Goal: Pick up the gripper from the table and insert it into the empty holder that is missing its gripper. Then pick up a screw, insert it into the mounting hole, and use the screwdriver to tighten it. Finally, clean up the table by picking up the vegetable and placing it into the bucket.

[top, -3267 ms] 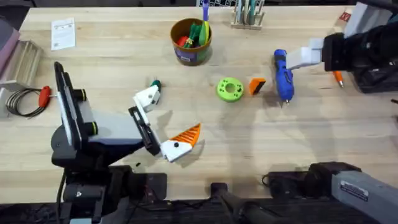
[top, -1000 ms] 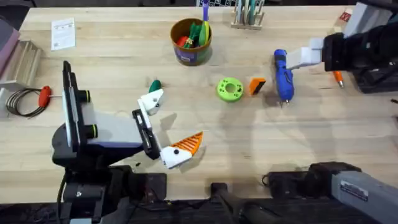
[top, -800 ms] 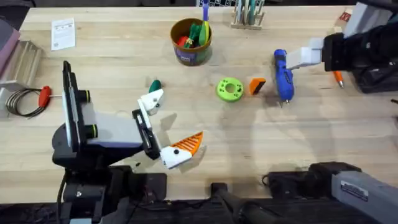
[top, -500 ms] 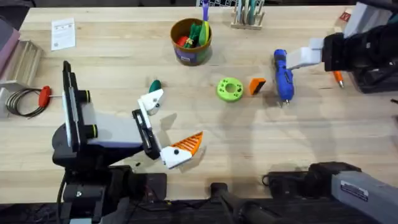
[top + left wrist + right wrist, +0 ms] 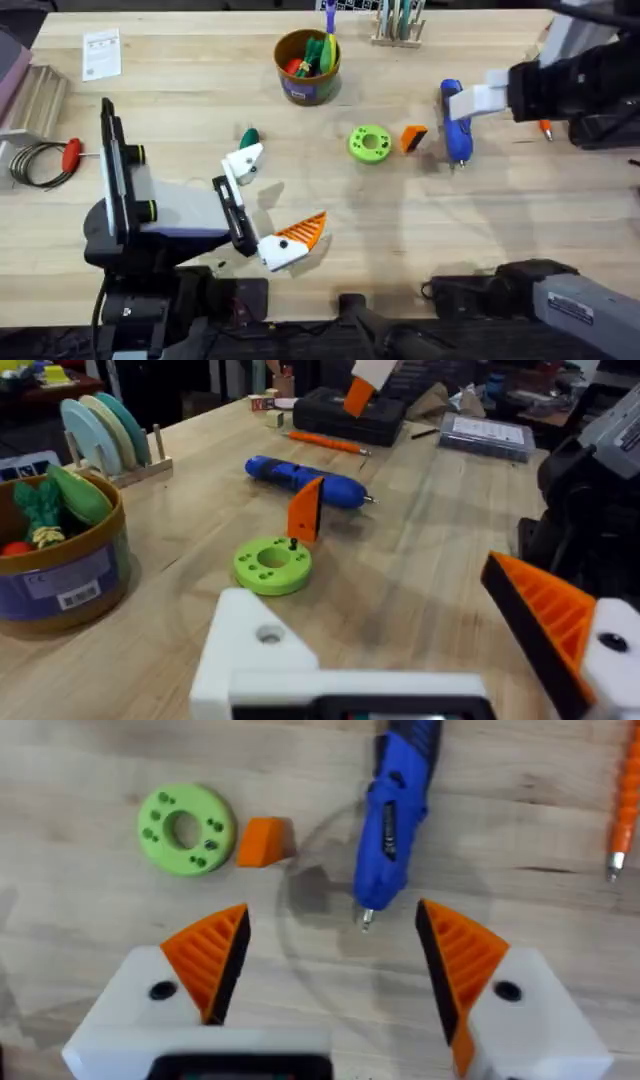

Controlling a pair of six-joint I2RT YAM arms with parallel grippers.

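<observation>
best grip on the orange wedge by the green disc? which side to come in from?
Judging by the views, take the gripper across its two flat orange sides, coming from above. It stands on the table between the green disc and the screwdriver, apart from both but close. Line the right gripper, jaws open, so one finger drops into each gap. The sloped black face looks like a poor surface to clamp.

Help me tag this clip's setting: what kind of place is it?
Probably a workshop or robotics lab bench: a wooden worktable with a blue power screwdriver, a red-handled tool beside coiled cable, and loose printed parts like the green disc.
</observation>
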